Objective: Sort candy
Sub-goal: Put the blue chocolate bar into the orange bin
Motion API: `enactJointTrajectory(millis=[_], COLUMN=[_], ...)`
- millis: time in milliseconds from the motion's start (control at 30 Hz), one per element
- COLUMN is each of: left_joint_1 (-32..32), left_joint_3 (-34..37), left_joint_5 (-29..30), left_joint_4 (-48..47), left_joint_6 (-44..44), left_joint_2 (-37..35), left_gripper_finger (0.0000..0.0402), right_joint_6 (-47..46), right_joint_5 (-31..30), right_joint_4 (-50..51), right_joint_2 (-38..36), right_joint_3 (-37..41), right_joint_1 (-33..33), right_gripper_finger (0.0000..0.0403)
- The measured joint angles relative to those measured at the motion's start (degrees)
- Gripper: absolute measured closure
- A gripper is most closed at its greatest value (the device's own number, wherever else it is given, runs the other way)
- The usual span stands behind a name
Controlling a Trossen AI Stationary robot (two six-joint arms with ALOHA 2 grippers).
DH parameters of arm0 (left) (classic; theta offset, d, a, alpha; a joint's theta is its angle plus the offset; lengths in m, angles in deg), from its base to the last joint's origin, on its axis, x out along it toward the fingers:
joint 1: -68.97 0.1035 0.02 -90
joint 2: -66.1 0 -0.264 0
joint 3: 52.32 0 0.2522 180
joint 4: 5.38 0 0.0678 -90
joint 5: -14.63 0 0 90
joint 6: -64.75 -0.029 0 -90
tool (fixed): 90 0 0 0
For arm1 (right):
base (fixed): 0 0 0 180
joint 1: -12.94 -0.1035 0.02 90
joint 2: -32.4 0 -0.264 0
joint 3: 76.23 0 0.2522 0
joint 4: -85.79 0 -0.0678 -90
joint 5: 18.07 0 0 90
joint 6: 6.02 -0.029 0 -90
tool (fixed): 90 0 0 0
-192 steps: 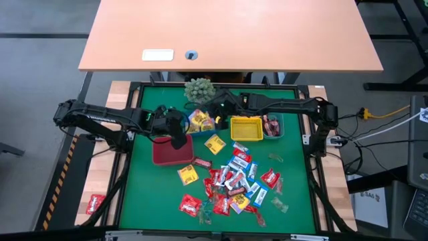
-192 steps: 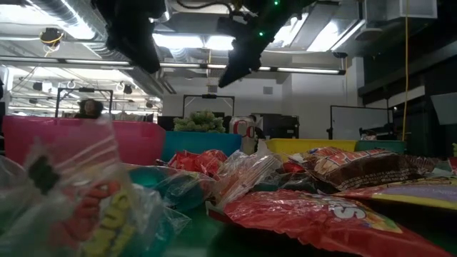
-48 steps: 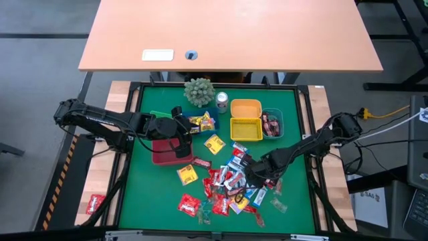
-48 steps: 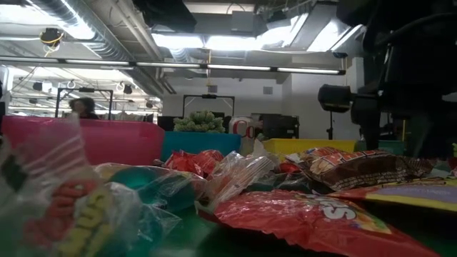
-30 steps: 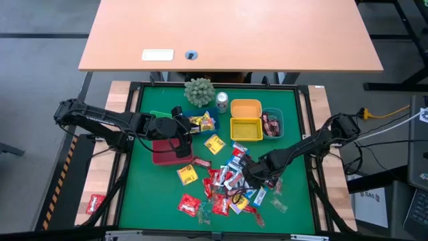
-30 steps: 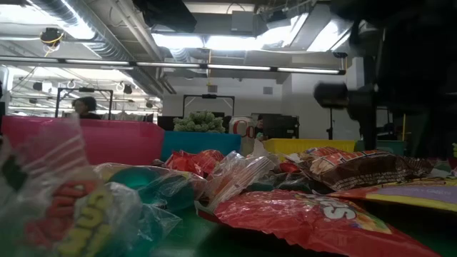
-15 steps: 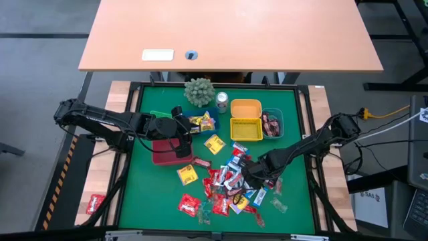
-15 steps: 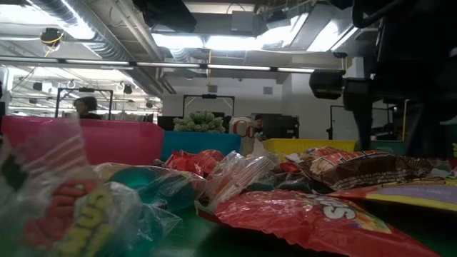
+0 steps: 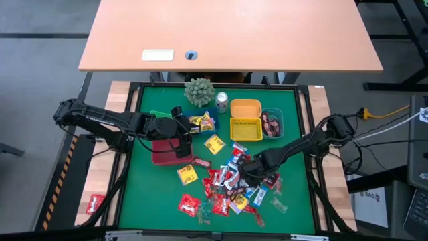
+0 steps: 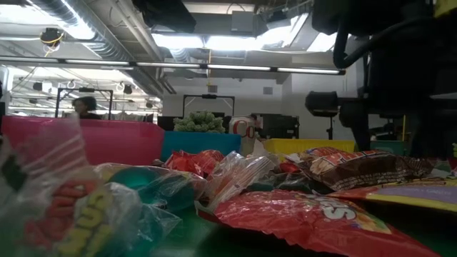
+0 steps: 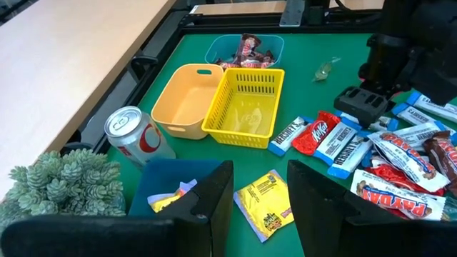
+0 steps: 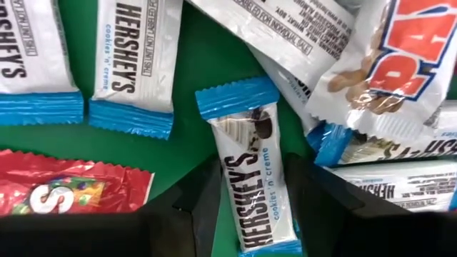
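The candy (image 9: 231, 181) lies in a loose pile on the green mat: red, yellow, blue-and-white and dark wrappers. My right gripper (image 9: 249, 173) points down over the pile's middle. It is open, its fingers either side of a blue-and-white bar (image 12: 250, 178) that lies flat on the mat; I cannot see them touch it. My left gripper (image 9: 177, 137) hangs open and empty above the red bin (image 9: 164, 155), with a yellow packet (image 11: 268, 207) on the mat beyond its fingers (image 11: 214, 203).
Along the far side stand a blue bin (image 9: 200, 124) with yellow packets, a yellow basket (image 9: 245, 128), an orange bin (image 9: 246, 107), a teal bin (image 9: 271, 124) with dark sweets, a silver can (image 9: 222, 100) and a small plant (image 9: 198, 91). One red sweet (image 9: 95, 203) lies outside the frame, left.
My right gripper has sunk a long way onto the pile and edged toward the table's left edge, still open. The left arm has risen and shifted a little; the candy has kept still.
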Motion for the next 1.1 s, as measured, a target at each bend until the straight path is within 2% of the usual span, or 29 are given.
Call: enactJointTrajectory(millis=[133,467,600,867,1100], left_joint_1=[-0.1,-0.1,-0.1,-0.1,-0.1], left_joint_3=[0.0,0.0,0.0,0.0,0.0], left_joint_5=[0.0,0.0,0.0,0.0,0.0], left_joint_4=[0.0,0.0,0.0,0.0,0.1], left_joint_6=[0.0,0.0,-0.1,-0.2,-0.2], left_joint_2=[0.0,0.0,0.0,0.0,0.0], left_gripper_finger=[0.0282,0.0282,0.0282,0.0282,0.0282], right_joint_6=[-0.1,-4.3,-6.3,-9.5,-10.8], right_joint_5=[0.0,0.7,0.9,0.4,-0.7], right_joint_4=[0.1,0.9,5.3,21.7,26.8], right_joint_2=[-0.1,-0.1,0.2,0.2,-4.4], right_joint_3=[0.1,-0.2,-2.5,-12.4,-17.5], right_joint_1=[-0.1,-0.1,-0.1,0.0,3.4], right_gripper_finger=[0.0261,0.0357,0.0360,0.0353,0.0352])
